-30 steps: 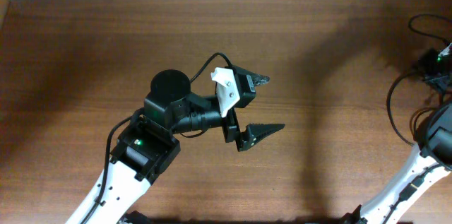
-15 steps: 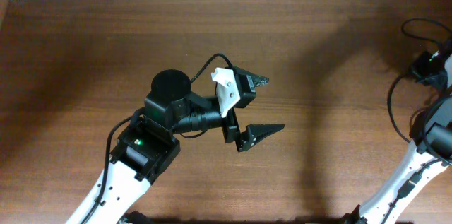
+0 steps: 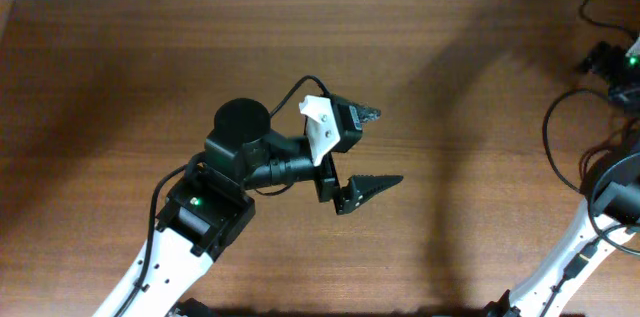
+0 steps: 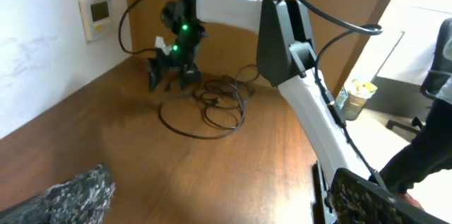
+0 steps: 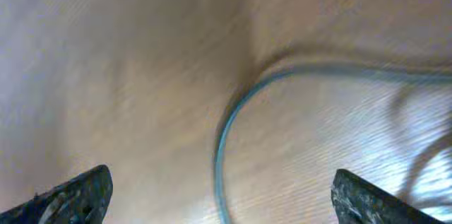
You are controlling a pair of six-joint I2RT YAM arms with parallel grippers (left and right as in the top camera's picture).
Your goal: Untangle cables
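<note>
The cables [image 4: 219, 100] are thin black cords. They lie in a loose, messy pile of loops on the brown wood surface [image 3: 120, 77], close to its far right corner. One big loop sticks out from the pile toward the middle of the surface. In the right wrist view, one bent cord shows on the wood, but it is blurry.

The right arm [image 4: 296, 47] reaches out long to that corner. Its tool [image 4: 169, 79] points down just beside the pile, with a small green light on it. Its two fingers are spread wide and hold nothing.

The left arm [image 3: 200, 217] is bent over the middle of the surface, well apart from the cords. Its tool [image 3: 390, 146] points to the right. It is wide open too, with nothing between its fingers.
</note>
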